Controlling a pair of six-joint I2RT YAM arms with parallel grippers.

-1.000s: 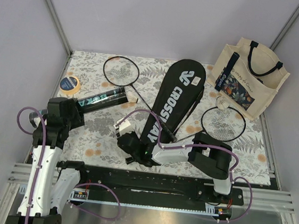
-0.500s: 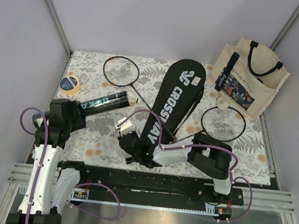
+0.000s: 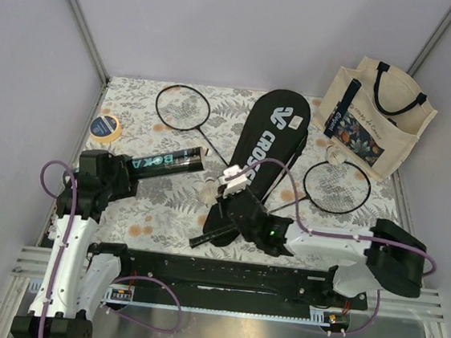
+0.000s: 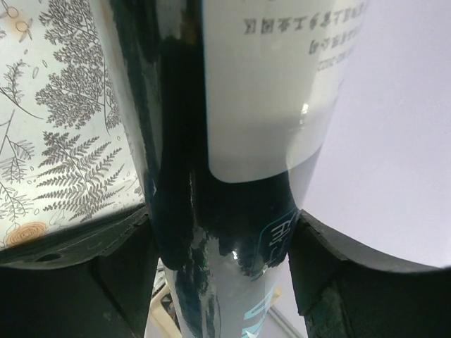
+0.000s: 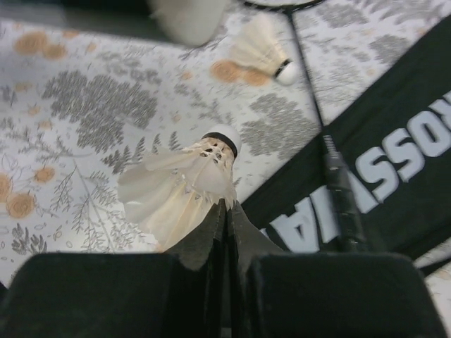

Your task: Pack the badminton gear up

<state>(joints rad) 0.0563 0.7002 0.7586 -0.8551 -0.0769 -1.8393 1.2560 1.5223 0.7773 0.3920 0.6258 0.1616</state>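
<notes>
Badminton gear lies mostly unpacked across the desk (image 3: pixel 156 210), so we judge the job to be at an early stage. Our left gripper (image 3: pixel 114 175) is clamped around the black tube (image 3: pixel 165 163) near its middle, with one end pointing towards the middle of the desk. Our right gripper (image 5: pixel 225 208) is closed tight on the feathers of one shuttlecock (image 5: pixel 187 183), which sits between that end of the tube and the long racket bag (image 3: pixel 271 137). A second shuttlecock (image 5: pixel 262 49) lies on the desk a little further off, beside a racket shaft. A third shuttlecock (image 3: pixel 337 155) rests near the cream tote bag (image 3: pixel 377 112). The left racket (image 3: pixel 182 106) and the right racket (image 3: pixel 337 186) both lie outside the racket bag, which is flat on the desk; we cannot tell whether it is open. As we read it, nothing is packed yet. The held shuttlecock must go into the tube, the other two must follow, and the rackets and probably the tube belong in the racket bag.
</notes>
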